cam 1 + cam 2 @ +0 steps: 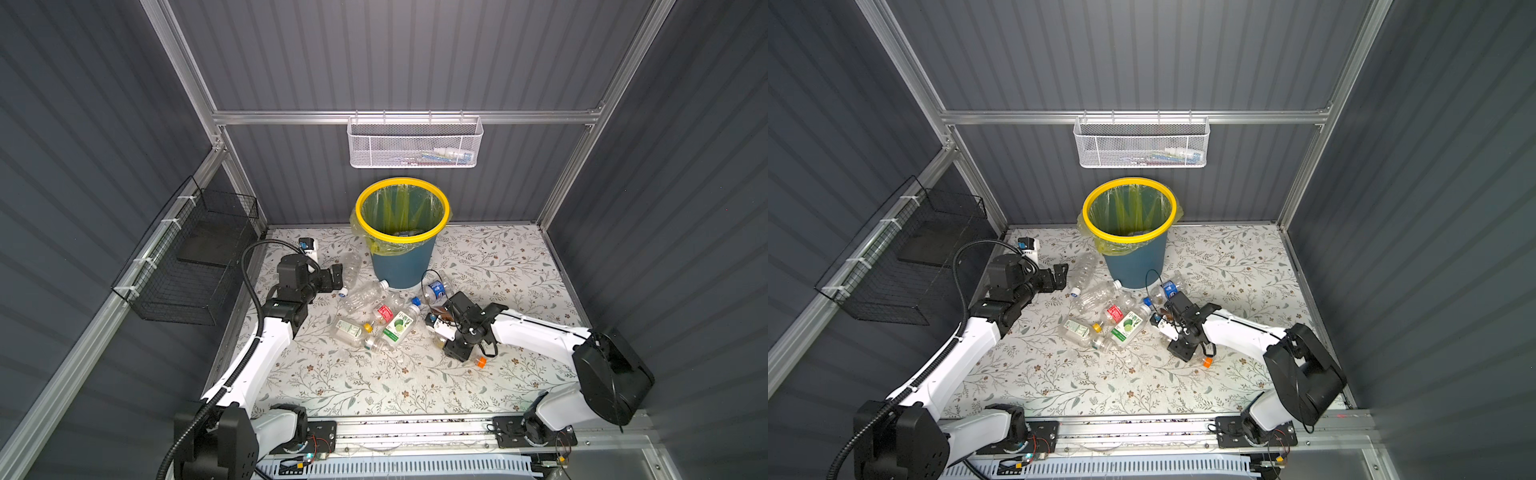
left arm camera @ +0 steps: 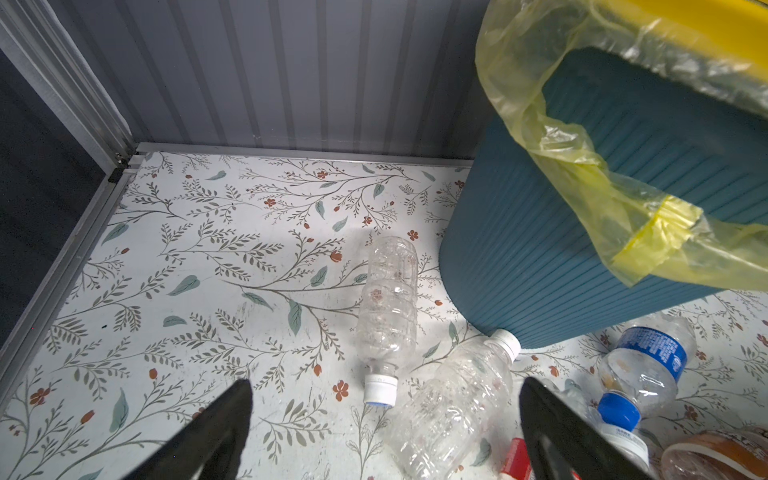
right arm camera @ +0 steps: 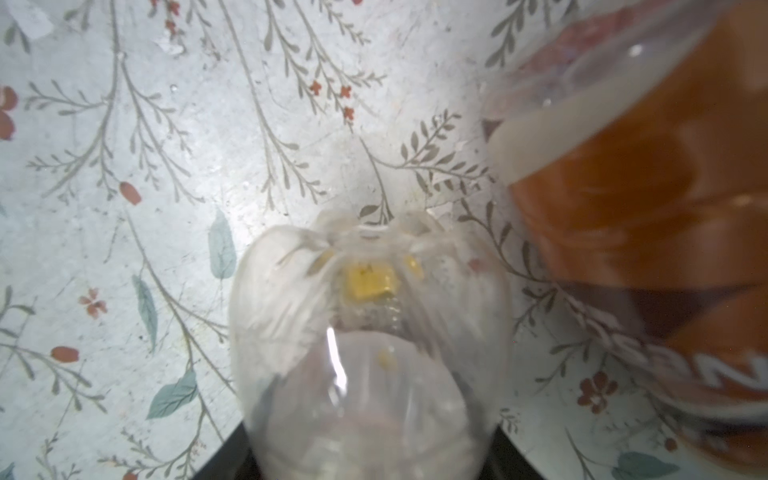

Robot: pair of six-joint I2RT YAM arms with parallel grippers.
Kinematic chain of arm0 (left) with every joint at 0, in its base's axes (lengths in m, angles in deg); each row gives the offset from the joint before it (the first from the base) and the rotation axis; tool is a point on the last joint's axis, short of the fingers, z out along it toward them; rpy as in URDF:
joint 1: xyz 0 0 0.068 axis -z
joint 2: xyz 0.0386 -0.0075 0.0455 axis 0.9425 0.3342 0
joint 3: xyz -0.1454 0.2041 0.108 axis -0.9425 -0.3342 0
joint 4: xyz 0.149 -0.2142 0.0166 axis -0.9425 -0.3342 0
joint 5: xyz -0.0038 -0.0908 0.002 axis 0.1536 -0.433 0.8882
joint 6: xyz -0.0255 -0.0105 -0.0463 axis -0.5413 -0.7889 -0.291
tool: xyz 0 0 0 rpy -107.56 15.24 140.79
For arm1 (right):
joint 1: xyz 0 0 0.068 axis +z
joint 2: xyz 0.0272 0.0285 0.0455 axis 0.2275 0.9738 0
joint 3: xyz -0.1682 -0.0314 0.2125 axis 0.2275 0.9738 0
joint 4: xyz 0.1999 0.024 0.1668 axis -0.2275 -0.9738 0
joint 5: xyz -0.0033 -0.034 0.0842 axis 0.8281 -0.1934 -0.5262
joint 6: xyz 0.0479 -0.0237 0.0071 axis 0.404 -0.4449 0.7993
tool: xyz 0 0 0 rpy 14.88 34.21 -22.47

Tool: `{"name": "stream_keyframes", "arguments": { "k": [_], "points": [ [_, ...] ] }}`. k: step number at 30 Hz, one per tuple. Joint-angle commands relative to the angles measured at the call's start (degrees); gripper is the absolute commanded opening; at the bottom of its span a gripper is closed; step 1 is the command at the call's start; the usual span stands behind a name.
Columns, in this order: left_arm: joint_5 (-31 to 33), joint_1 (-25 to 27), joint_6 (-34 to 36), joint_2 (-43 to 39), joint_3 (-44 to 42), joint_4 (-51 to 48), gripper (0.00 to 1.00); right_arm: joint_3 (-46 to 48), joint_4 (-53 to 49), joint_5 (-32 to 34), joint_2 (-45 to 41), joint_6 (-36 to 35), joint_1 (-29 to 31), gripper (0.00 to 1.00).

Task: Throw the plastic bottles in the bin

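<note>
risk: right tool [image 1: 458, 352] pinches a clear bottle [image 3: 365, 353] down on the desk [image 1: 374, 386], well short of the bin [image 1: 402, 266]; its thin wall may buckle and slip out on lifting, or nudge the brown bottle [image 3: 644, 187] beside it. left tool [image 2: 386, 415] hangs spread, empty.

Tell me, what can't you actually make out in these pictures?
- Bin contents: in both top views its near rim hides most of the bottom.
- White mesh basket: in both top views, items inside too small, veiled by mesh.
- Right jaws: right wrist view, a blurred clear bottle covers them; grip uncertain.
- Orange-labelled bottle: right wrist view, cut off by the edge, lettering blurred.
</note>
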Motion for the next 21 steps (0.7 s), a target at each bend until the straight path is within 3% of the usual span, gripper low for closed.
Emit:
{"name": "stream_keyframes", "arguments": {
  "k": [1, 5, 13, 21],
  "points": [
    [-1.5, -0.5, -0.1, -0.1, -0.4, -0.1, 1.0, 0.0, -0.5, -1.0, -4.7, 0.4, -0.1, 0.51],
    [-2.0, -0.5, -0.9, -0.1, -0.6, 0.6, 1.0, -0.2, -0.6, -0.8, -11.1, 1.0, -0.3, 0.5],
    [-2.8, -0.5, -2.1, -0.2, -0.9, 0.8, 1.0, 2.3, 8.6, -4.3, -24.8, 6.0, -3.8, 0.5],
    [-2.6, -0.5, -3.7, -1.4, -2.7, 1.2, 1.0, 7.1, 27.7, -2.4, -35.4, 12.2, -7.8, 0.51]
  ]
}}
